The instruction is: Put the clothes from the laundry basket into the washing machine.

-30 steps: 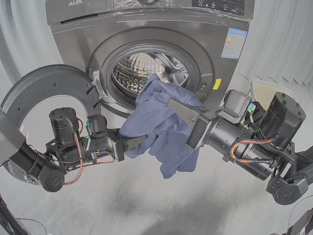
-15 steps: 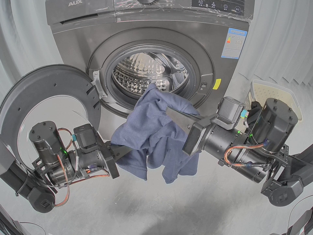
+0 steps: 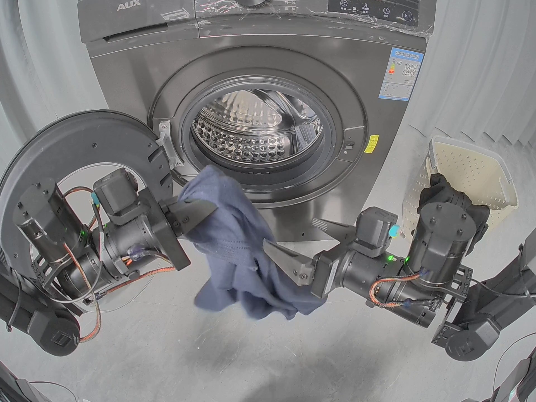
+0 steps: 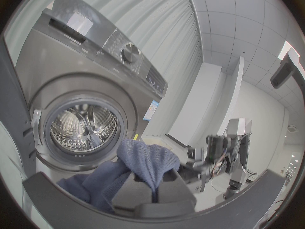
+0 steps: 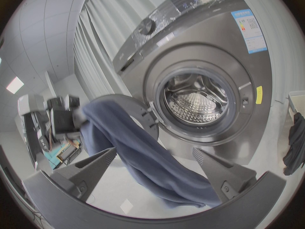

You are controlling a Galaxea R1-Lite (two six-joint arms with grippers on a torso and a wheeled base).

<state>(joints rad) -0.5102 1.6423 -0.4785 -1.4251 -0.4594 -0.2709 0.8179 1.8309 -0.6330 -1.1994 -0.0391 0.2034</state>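
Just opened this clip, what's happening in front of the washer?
The left gripper is clamped on a blue garment, holding it in front of the washing machine, below the open drum. The right gripper is open, the cloth hanging between its spread fingers. The garment is not in the drum yet. Dark clothes wait in the laundry basket.

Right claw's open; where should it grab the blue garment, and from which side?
Probably the hanging middle fold of the blue garment, approached from the robot's right: it drapes down from the left claw, and the open right claw faces it.
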